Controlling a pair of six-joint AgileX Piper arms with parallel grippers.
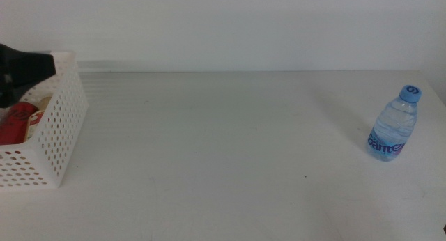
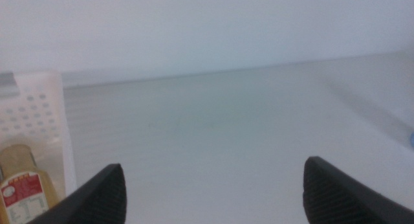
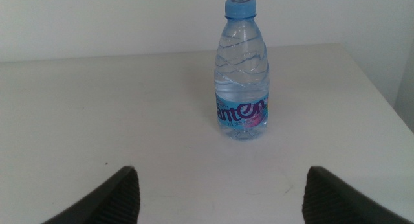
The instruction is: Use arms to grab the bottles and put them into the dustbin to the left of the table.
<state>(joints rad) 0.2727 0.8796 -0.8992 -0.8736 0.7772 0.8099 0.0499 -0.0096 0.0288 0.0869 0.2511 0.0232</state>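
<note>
White table [image 1: 223,150], pale wall behind, dustbin [image 1: 59,129] left, water bottle [image 1: 394,124] right.

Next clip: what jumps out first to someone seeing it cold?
A lone clear water bottle with a blue cap stands upright at the right side of the white table. At the far left sits a white perforated basket already holding a red can and a tea bottle, with the left gripper above it.

water bottle [image 3: 242,72] label — partly legible, "anten"
</note>
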